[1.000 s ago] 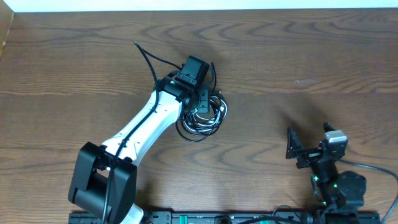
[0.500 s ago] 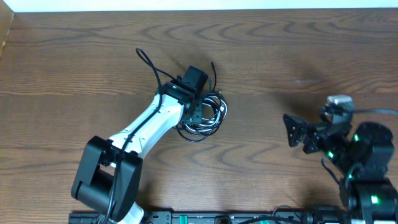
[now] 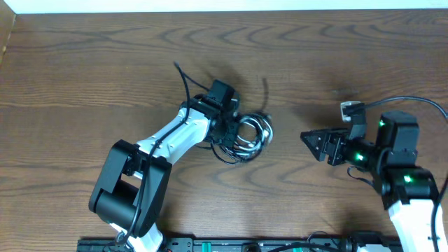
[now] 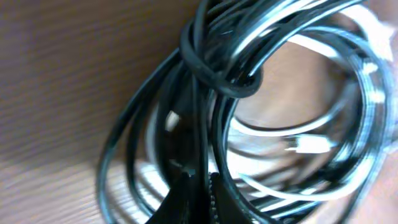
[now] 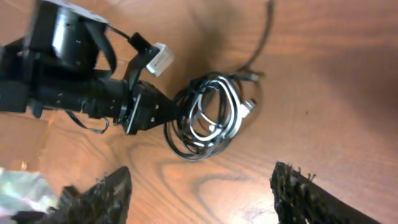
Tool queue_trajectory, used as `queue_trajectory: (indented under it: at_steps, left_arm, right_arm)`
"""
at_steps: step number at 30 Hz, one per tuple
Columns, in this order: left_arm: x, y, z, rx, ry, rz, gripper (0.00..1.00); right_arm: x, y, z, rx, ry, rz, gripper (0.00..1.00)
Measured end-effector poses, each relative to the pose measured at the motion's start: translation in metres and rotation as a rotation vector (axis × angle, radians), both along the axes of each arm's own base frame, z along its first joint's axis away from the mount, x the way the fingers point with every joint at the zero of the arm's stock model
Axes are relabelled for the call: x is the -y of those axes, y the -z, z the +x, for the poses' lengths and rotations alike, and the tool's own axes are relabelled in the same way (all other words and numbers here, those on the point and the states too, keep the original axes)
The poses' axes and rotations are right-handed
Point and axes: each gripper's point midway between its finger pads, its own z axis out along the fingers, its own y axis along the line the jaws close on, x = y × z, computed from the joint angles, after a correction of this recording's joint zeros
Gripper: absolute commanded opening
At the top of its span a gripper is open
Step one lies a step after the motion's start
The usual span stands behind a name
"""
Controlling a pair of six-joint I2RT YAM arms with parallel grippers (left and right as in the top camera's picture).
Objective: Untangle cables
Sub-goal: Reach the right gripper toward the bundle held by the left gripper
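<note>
My left gripper (image 3: 225,131) was clamped shut on the cables (image 3: 250,135), pinching black strands at the edge of the coil nearest that arm. The coil lay on the table (image 3: 84,63) near its middle, with loose black ends trailing away. My right gripper (image 3: 311,140) hung well apart from it, fingers spread, holding nothing.

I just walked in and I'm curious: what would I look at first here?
First, the tangled coil of thin black and white cables near the middle of the dark brown wooden table. The left arm's black tool is pinched shut on the coil's left side. To the right, the other arm's black tool points at the coil with its fingers spread, not touching it.
</note>
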Motion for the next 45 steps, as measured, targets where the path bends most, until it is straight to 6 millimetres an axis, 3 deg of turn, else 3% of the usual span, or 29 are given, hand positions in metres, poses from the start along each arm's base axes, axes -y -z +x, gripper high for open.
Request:
queue_trajectory:
  at_steps: [6, 14, 15, 18, 22, 31, 33, 39, 42, 45]
  left_arm:
    - [0.025, -0.009, -0.017, -0.010, 0.214, -0.141, 0.07]
    - [0.032, -0.012, -0.024, 0.001, 0.320, -0.183, 0.08]
    - [0.032, -0.012, -0.024, 0.002, 0.324, -0.184, 0.12]
    - [0.033, -0.013, -0.024, 0.010, 0.341, -0.188, 0.43]
    - [0.034, -0.013, -0.025, 0.009, 0.346, -0.191, 0.57]
    - [0.034, -0.013, -0.025, 0.009, 0.346, -0.192, 0.59]
    - [0.034, -0.013, -0.025, 0.010, 0.346, -0.192, 0.64]
    - [0.035, -0.013, -0.023, 0.017, 0.346, -0.194, 0.66]
    - [0.035, -0.014, -0.022, 0.023, 0.347, -0.196, 0.66]
    - [0.036, -0.014, -0.021, 0.030, 0.348, -0.199, 0.67]
  right_arm:
    - [-0.001, 0.031, 0.010, -0.128, 0.004, 0.008, 0.70]
    - [-0.003, 0.079, 0.014, -0.327, 0.017, 0.015, 0.69]
    - [-0.006, 0.085, 0.014, -0.347, 0.008, 0.014, 0.67]
    - [-0.014, 0.097, 0.012, -0.388, -0.017, 0.011, 0.63]
    - [-0.028, 0.111, 0.014, -0.413, -0.053, 0.007, 0.60]
    - [-0.060, 0.139, 0.018, -0.468, -0.073, -0.009, 0.59]
    - [-0.066, 0.148, 0.016, -0.488, -0.065, -0.036, 0.58]
    - [-0.075, 0.170, 0.012, -0.538, 0.020, -0.133, 0.58]
    - [-0.080, 0.171, 0.019, -0.511, 0.059, -0.173, 0.56]
    - [-0.084, 0.173, 0.026, -0.475, 0.088, -0.210, 0.47]
